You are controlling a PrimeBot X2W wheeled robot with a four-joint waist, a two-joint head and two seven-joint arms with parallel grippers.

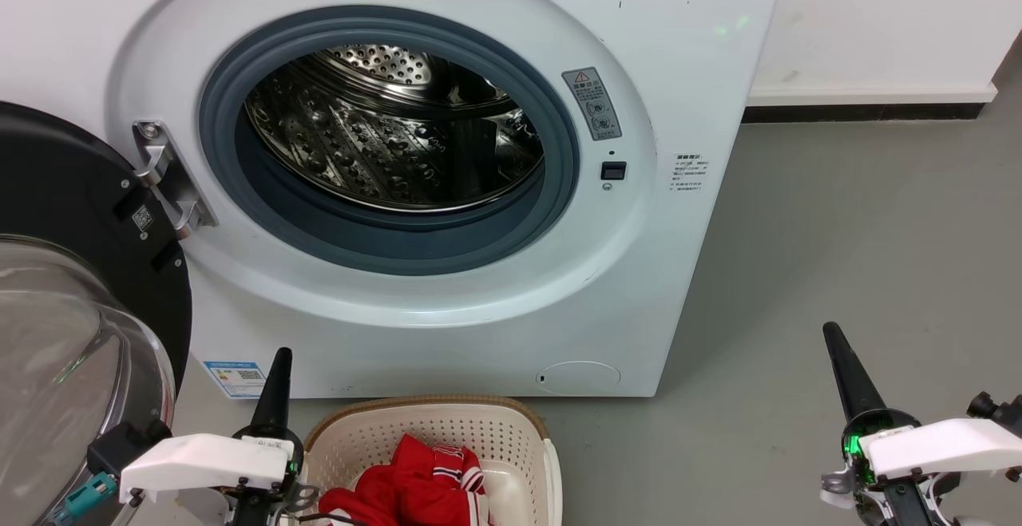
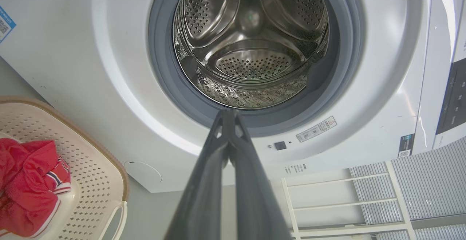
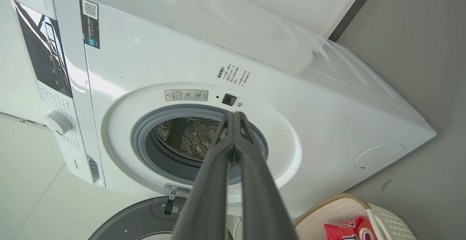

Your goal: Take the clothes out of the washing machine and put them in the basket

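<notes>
Head view: red clothes (image 1: pixel 415 482) lay heaped in basket (image 1: pixel 511 430) before washing machine (image 1: pixel 479 334); drum (image 1: pixel 383 151) looked empty. Left hand (image 1: pixel 281 354) and right hand (image 1: pixel 832 330) both pinched shut, holding nothing. Fabric judged light, soft, floppy; best pinched at bunched fold.
Left wrist view: showed drum's back wall, bare.
Right wrist view: showed control panel (image 3: pixel 42 50) and open door (image 3: pixel 145 220).

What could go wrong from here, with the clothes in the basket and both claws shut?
The red white-striped fabric clothes lie heaped close to the left claw in the cream perforated plastic basket; moving that arm might snag them or shove the basket.
The open black-framed glass door stands beside the left arm and could be struck.
The shiny perforated steel drum looks empty, but its near floor hides behind the grey rim; something small may be left inside.
</notes>
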